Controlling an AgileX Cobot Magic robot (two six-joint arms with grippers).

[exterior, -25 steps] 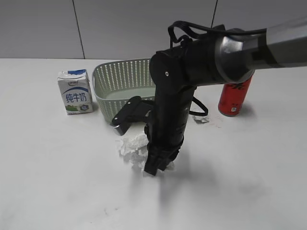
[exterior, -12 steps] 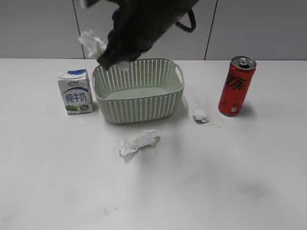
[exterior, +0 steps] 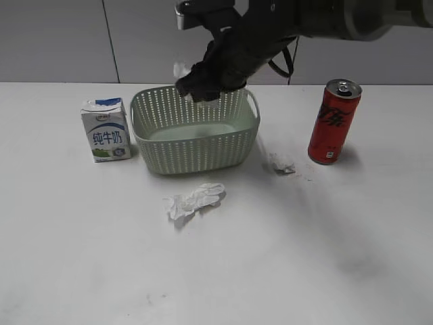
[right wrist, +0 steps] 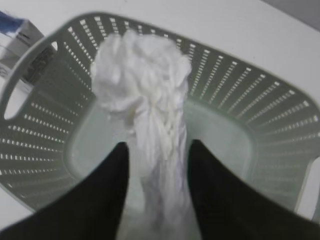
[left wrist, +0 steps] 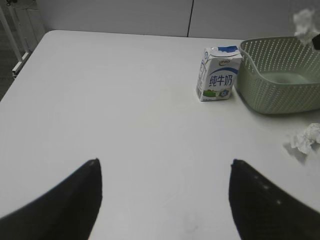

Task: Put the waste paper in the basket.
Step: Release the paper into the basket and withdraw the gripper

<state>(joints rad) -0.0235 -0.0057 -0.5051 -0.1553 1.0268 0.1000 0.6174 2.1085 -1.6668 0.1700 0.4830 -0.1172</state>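
Note:
My right gripper (exterior: 197, 88) hangs over the back rim of the pale green basket (exterior: 196, 145) and is opening, with a crumpled white paper wad (exterior: 181, 70) still between its fingers. In the right wrist view the wad (right wrist: 142, 95) sticks out from between the fingers (right wrist: 157, 150), above the basket's inside (right wrist: 240, 65). A second palm-sized wad (exterior: 194, 200) lies on the table in front of the basket. A much smaller wad (exterior: 282, 163) lies to the basket's right. My left gripper (left wrist: 165, 165) is open and empty over bare table, out of the exterior view.
A white-and-blue milk carton (exterior: 106, 130) stands left of the basket. A red can (exterior: 332, 122) stands to its right. The left wrist view shows the carton (left wrist: 217, 80), the basket (left wrist: 280, 95), the held wad (left wrist: 304, 21) and the lying wad (left wrist: 306, 140).
My right arm has lifted one wad off the table, swung it up past the basket's left, and now holds it lower over the basket's back. The other wads have stayed put.

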